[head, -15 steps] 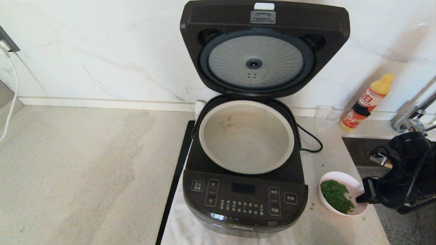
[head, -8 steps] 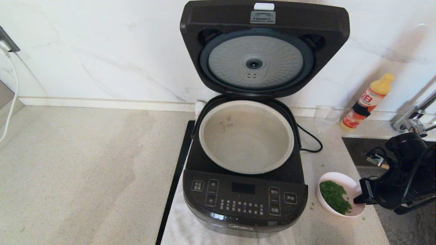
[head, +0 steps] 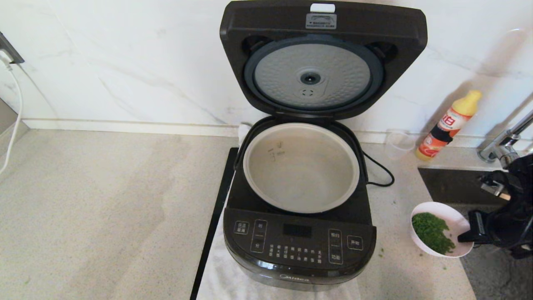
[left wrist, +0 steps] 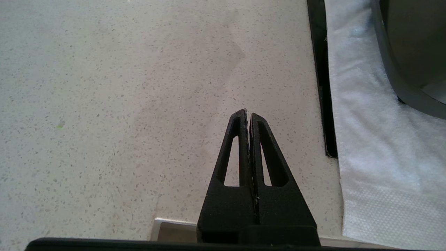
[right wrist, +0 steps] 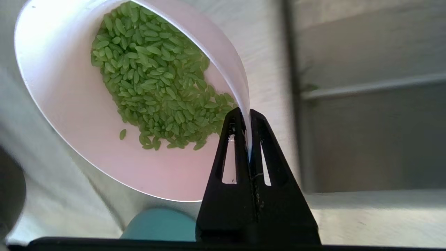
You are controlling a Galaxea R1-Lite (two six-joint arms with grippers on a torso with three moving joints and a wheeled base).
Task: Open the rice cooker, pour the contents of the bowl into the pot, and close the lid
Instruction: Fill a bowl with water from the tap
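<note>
Your right gripper [right wrist: 246, 120], clenched on the bowl [head: 441, 228] rim, has lifted it toward the tabletop's right edge, away from the open pot [head: 301, 166].

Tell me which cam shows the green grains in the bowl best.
Right wrist view: the grains fill the frame close up inside the white bowl, each one distinct, with the right hand pinching the rim. Head view shows only a small green patch in the bowl. Left wrist view shows none.
</note>
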